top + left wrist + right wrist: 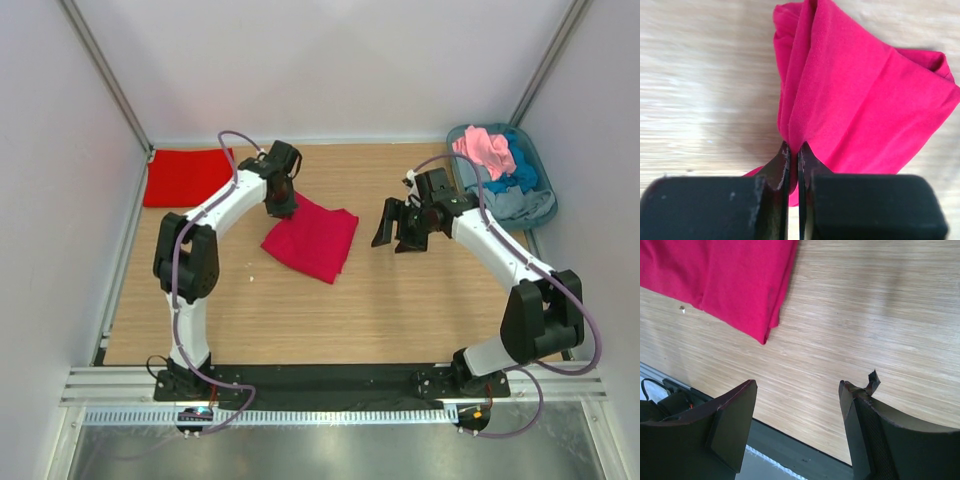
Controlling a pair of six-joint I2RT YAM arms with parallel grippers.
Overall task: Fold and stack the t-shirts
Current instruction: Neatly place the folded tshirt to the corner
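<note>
Left jaws pinched shut on edge of folded crimson cloth t-shirt (312,238), mid wooden table (400,310); right jaws wide, empty. Risk: shallow pinch slipping on lift, fold spilling open.

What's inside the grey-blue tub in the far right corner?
A crumpled pink shirt on top, a blue shirt beside it, grey cloth at the near end. Anything beneath them is covered.

Left arm (215,210) reached forward, elbow bent; left gripper (794,150) pointed down, jaws pinched tight on the shirt (860,100). Right arm (495,250) angled inward, right gripper (796,390) tilted down, jaws wide apart, holding nothing.
</note>
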